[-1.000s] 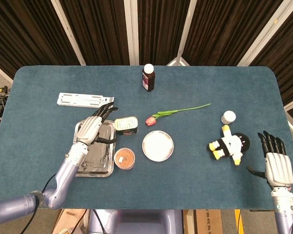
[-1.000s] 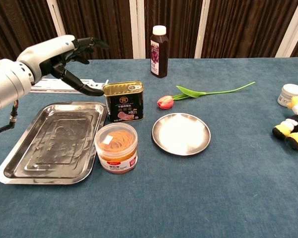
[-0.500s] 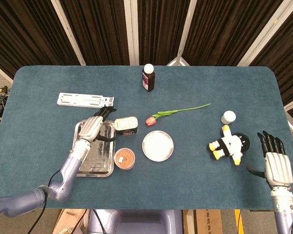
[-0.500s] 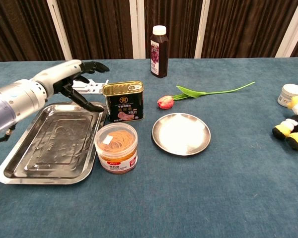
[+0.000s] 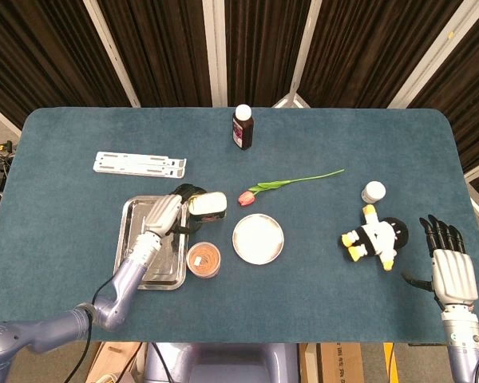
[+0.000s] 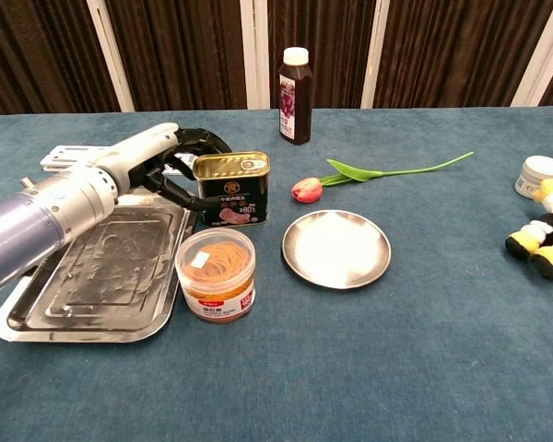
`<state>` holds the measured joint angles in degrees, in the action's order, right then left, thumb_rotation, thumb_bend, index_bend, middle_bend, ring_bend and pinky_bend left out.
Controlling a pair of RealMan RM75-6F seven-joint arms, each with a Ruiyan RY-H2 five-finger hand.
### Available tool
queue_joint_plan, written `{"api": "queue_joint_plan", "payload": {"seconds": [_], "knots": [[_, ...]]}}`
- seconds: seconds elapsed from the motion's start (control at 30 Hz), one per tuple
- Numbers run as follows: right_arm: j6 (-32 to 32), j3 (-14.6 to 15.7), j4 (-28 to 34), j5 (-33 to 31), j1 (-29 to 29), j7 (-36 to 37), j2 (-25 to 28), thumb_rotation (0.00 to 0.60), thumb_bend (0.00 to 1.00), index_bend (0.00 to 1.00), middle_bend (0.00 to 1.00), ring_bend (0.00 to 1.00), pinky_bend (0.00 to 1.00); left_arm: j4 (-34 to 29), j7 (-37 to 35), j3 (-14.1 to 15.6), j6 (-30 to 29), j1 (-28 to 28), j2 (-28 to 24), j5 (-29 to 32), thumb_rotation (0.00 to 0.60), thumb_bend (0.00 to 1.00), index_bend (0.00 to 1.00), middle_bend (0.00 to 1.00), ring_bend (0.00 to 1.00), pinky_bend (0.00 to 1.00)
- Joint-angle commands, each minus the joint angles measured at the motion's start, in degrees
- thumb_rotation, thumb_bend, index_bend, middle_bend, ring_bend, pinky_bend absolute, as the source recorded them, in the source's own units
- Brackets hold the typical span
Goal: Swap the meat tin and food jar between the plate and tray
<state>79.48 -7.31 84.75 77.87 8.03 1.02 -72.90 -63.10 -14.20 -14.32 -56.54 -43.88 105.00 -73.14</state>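
**Left hand closing around the meat tin beside the tray**

From the chest view, the left hand (image 6: 162, 158) reaches across the far corner of the tray (image 6: 37, 313), its dark fingers (image 6: 180, 195) curled around the left side of the meat tin (image 6: 231, 189). They look to be against the tin, but I cannot tell whether the hold is firm. The tin stands upright on the table just right of the tray, not in it, and not on the plate (image 6: 336, 248) either. The food jar (image 6: 217, 273) stands in front of the tin, right beside the tray's near right edge, its orange contents showing through the lid.

The head view looks straight down and shows what the chest view misses: the right hand (image 5: 448, 267), held up near the table's near right corner with its fingers straight and spread, holding nothing. It also shows the left hand over the tray's far right corner, hiding part of the tin's left end.

Around them: a dark bottle (image 6: 295, 84) with a white cap stands toward the back; a tulip (image 6: 369, 174) lies between the bottle and the plate, its bloom just right of the tin. A white bracket (image 5: 139, 165) lies beyond the tray. Far right, a plush toy (image 5: 376, 237) lies with a small white jar (image 5: 374, 191) just behind it.
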Motion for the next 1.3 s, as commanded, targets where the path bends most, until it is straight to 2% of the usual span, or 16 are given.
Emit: {"api": "queue_joint_plan", "payload": {"seconds": [0.03, 0.27, 0.47, 0.63, 0.8, 0.93, 1.07, 1.2, 1.3], "knots": [[-0.1, -0.2, -0.1, -0.2, 0.1, 0.0, 0.0, 0.6, 0.08, 0.0, 0.0, 0.0, 0.0, 2.5, 0.4, -0.3, -1.2, -0.9, 2.0, -1.2, 0.6, 0.49, 0.32, 0.31, 0.2, 0.31], [0.0, 0.4, -0.2, 0.9, 0.1, 0.1, 0.4, 0.6, 0.08, 0.0, 0.0, 0.0, 0.0, 4.8, 2.7, -0.9, -2.5, -1.8, 4.0, -1.5, 0.6, 0.63, 0.41, 0.43, 0.32, 0.42], [0.0, 0.4, -0.2, 1.0, 0.1, 0.2, 0.5, 0.6, 0.08, 0.0, 0.0, 0.0, 0.0, 3.4, 3.7, -2.3, -4.8, -1.4, 3.3, -1.2, 0.6, 0.67, 0.45, 0.48, 0.37, 0.47], [0.2, 0.7, -0.2, 1.8, 0.1, 0.1, 0.7, 0.6, 0.08, 0.0, 0.0, 0.0, 0.0, -2.5, 3.0, -3.6, -7.5, -0.3, -0.2, -1.9, 0.6, 0.67, 0.45, 0.48, 0.37, 0.47], [-0.4, 1.3, -0.6, 2.7, 0.5, -0.3, 0.6, 0.6, 0.08, 0.0, 0.0, 0.0, 0.0, -13.0, 5.1, -4.2, -9.6, 1.8, -6.7, -2.1, 0.6, 0.67, 0.44, 0.48, 0.37, 0.47], [-0.4, 1.6, -0.5, 3.0, 0.5, -1.0, 0.4, 0.6, 0.08, 0.0, 0.0, 0.0, 0.0, -21.2, 8.6, -2.9, -11.6, 5.1, -13.1, -2.2, 0.6, 0.65, 0.43, 0.47, 0.37, 0.46], [-0.7, 1.7, -0.4, 2.9, 0.6, -1.7, 0.1, 0.6, 0.08, 0.0, 0.0, 0.0, 0.0, -26.5, 7.5, -0.7, -11.5, 8.2, -18.6, -2.0, 0.6, 0.64, 0.42, 0.46, 0.37, 0.45], [-0.7, 1.8, -0.3, 2.9, 0.6, -2.0, -0.1, 0.6, 0.08, 0.0, 0.0, 0.0, 0.0, -27.5, 3.7, 1.7, -10.5, 10.6, -21.9, -2.1, 0.6, 0.64, 0.42, 0.46, 0.37, 0.45], [-0.5, 1.8, -0.2, 2.8, 0.6, -2.3, -0.2, 0.6, 0.08, 0.0, 0.0, 0.0, 0.0, -25.6, -2.1, 3.3, -10.7, 12.1, -23.0, -4.1, 0.6, 0.64, 0.42, 0.46, 0.37, 0.44]]}}
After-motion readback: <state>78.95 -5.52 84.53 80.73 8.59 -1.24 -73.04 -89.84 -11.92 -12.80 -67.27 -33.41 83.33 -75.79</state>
